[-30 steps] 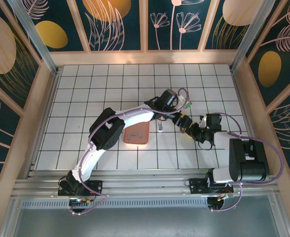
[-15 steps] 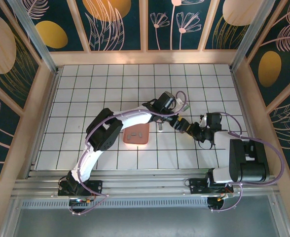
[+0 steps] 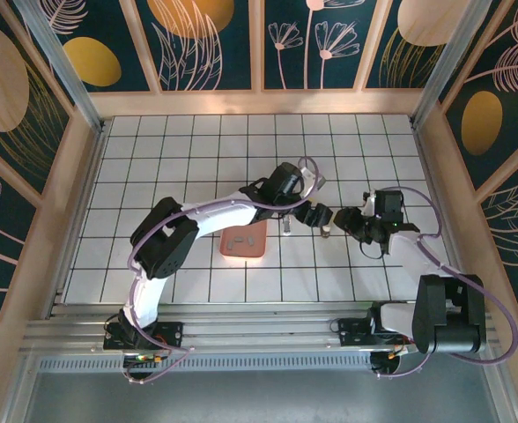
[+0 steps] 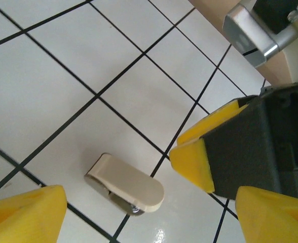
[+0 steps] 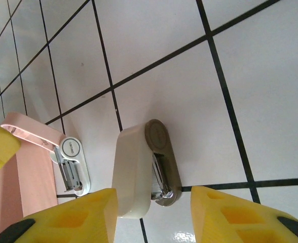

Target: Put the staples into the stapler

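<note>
Reaching for the stapler looks next: left jaws and right jaws stand spread, empty, near the stapler point(image 5: 139, 172) lying on the counter point(image 5: 164, 61); open its magazine first.

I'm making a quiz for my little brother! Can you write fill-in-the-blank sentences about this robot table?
1. The staples lie in a ____ tray.
2. The table is covered in white square ____ with black lines.
3. Seen from the top camera, the beige stapler lies to the ____ of the tray.
4. The fingers of the left end effector are ____.

Missing words: pink; tiles; right; yellow
</note>
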Controlling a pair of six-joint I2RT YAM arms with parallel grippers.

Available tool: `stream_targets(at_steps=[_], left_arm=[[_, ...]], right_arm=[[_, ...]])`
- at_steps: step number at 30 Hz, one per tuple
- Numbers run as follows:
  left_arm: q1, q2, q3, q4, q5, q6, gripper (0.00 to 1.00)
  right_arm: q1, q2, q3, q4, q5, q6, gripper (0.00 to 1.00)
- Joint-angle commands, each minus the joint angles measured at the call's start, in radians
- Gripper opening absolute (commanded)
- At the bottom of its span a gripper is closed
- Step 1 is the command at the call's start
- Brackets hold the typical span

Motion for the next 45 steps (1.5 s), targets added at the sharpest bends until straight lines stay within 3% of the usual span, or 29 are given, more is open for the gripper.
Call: stream_targets(at_steps=[1,13,30,45], left_arm=[[-0.002,-0.050,-0.046,0.058,-0.043,-0.033,0.86],[0.001,-0.072,-0.076,0.061,-0.057,-0.031,0.87],[0.005,-0.107,-0.130,0.086,-0.082,-0.043,0.87],[0.052,-0.214,-0.240,0.145,-0.121,-0.122,0.90]], right_arm=[[0.022,0.045,0.046,-0.034,-0.002,-0.026,0.43],[0.043,0.197,0.004,0.040,0.000,-0.030,0.34],[0.103,0.220,-0.018,-0.039,0.193,-0.034,0.28],[0.127,0.034,0.123,-0.170,0.218,-0.042,0.38]])
